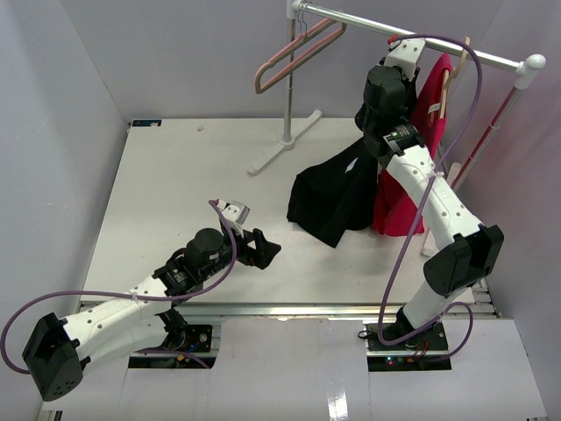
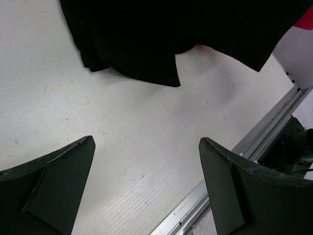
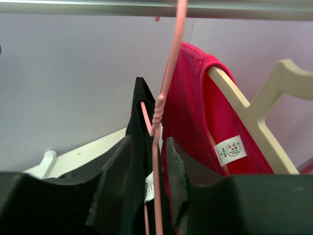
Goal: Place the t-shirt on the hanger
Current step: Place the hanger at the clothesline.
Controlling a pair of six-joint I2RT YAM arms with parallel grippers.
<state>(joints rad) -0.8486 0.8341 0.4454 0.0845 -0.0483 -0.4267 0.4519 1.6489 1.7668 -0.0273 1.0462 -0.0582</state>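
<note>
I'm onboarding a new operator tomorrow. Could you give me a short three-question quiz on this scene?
1. True or false: the left tool holds the black t-shirt.
2. What hangs beside the t-shirt on the rail? A) a red shirt B) a blue towel C) nothing
3. Fill in: the right tool straddles the neck of the pink wire ____.
Key: 1 false, it is open over the table; 2 A; 3 hanger.

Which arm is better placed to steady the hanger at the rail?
Right, probably. The right gripper straddles the neck of the hanger just under the rail, t-shirt hanging from it. The left gripper sits open, low over the table.
</note>
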